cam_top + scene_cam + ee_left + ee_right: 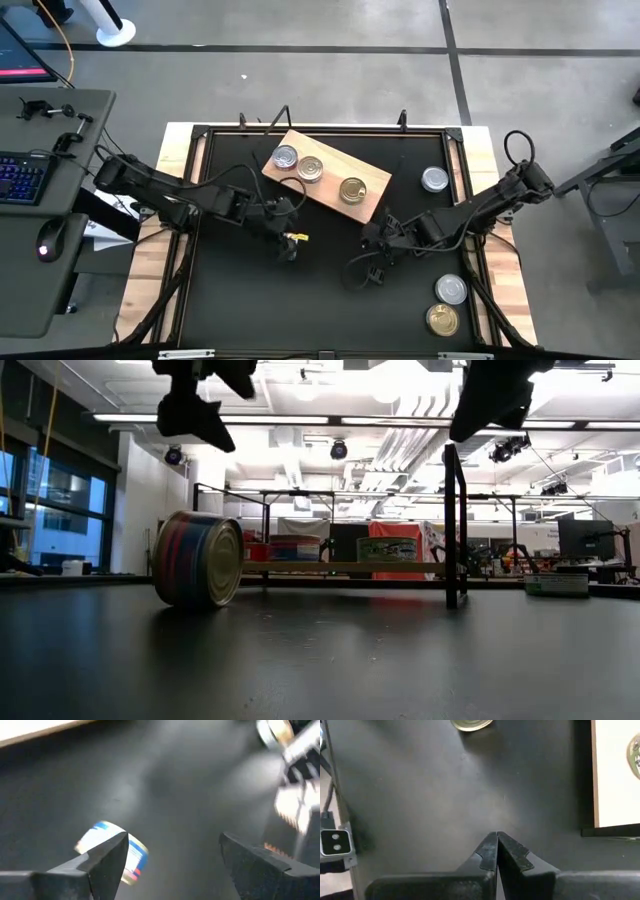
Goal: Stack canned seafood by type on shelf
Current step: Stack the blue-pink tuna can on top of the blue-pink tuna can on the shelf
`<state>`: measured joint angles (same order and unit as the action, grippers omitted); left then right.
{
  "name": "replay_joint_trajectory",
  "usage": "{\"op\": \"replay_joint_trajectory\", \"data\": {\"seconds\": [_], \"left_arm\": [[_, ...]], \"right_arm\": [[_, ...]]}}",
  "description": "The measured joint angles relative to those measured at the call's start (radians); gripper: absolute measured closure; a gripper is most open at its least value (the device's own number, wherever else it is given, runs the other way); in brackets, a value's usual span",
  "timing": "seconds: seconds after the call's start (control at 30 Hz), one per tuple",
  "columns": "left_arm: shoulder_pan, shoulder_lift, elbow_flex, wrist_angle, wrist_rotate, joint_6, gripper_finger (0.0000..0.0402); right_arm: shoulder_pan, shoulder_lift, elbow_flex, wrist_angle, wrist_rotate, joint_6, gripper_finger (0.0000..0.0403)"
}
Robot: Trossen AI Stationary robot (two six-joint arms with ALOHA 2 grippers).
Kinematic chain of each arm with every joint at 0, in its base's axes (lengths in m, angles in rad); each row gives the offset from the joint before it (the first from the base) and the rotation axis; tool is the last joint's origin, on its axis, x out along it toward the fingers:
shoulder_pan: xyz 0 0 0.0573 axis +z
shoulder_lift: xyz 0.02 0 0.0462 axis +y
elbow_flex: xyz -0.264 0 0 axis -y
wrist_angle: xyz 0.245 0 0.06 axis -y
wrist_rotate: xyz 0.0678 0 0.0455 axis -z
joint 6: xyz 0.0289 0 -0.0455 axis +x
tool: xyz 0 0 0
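Observation:
The shelf (pixel 325 176), a light wooden board, lies slantwise at the far middle of the black table. It bears three tins: two silver-lidded (pixel 285 157) (pixel 311 169) and one gold-lidded (pixel 352 189). A white-blue-and-red-labelled tin (pixel 297 238) stands on its rim on the table (pixel 198 558), lid facing sideways. My left gripper (pixel 172 842) hangs open above it, clear of it; the tin (pixel 112 851) shows partly behind one finger. My right gripper (pixel 496 836) is shut on nothing and hangs over bare tabletop right of centre (pixel 375 240).
Three more tins lie flat on the table's right side: a silver one (pixel 434 179) toward the far edge, and a silver one (pixel 452 290) and a gold one (pixel 442 320) near the front right corner. Bare black tabletop fills the near middle.

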<state>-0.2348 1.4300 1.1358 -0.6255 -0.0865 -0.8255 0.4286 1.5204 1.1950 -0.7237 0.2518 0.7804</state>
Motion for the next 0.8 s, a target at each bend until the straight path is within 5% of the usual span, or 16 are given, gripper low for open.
{"op": "replay_joint_trajectory", "data": {"seconds": [0.27,0.43,0.8], "left_arm": [[0.02,0.071,0.001,-0.129,-0.236,-0.353,0.0097],[0.018,0.16,0.0,-0.168,-0.239,-0.504,0.0097],[0.01,0.285,0.0,-0.108,-0.221,-0.566,0.0097]], "right_arm": [[0.004,0.0,0.0,-0.006,0.004,-0.026,0.0403],[0.004,0.0,0.0,-0.013,0.004,-0.048,0.0403],[0.003,0.0,0.0,-0.014,0.004,-0.063,0.0403]]}}
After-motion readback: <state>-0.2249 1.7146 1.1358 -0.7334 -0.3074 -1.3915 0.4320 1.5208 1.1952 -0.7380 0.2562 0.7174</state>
